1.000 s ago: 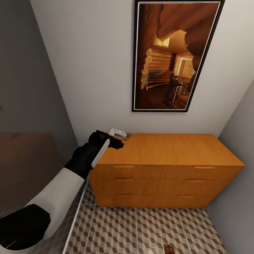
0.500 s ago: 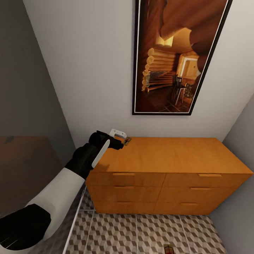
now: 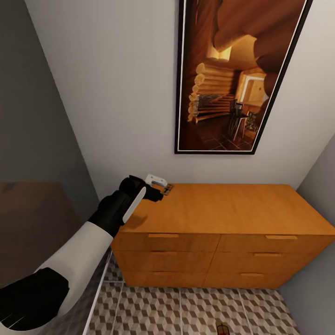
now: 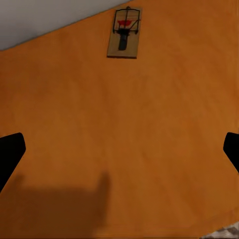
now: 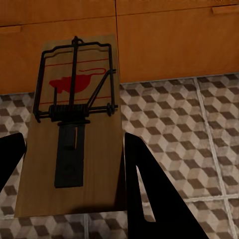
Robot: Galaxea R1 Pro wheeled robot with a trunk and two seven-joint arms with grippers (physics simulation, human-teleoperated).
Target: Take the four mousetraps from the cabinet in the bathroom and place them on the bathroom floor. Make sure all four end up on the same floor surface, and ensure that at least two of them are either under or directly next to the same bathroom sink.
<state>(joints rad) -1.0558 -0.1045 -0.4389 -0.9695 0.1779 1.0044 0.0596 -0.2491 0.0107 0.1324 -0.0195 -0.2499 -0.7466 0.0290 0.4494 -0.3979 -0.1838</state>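
Orange cabinet top point(image 3: 223, 204) has one mousetrap point(image 4: 124, 33) at its far left corner, my left gripper point(image 4: 119, 149) spread before it; right gripper point(image 5: 74, 164) pinches another trap point(image 5: 74, 129)—light, stiff wood, I'd grip edges, clear of the wire.

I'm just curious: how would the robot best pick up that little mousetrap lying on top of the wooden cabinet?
Probably from above, jaws closing across the two long edges of the mousetrap. It lies flat on the cabinet top near the wall, so only its thin sides offer purchase. The left gripper hovers open nearby.

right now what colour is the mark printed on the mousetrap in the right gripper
Red, a mouse-shaped mark on the mousetrap, clearest in the right wrist view.
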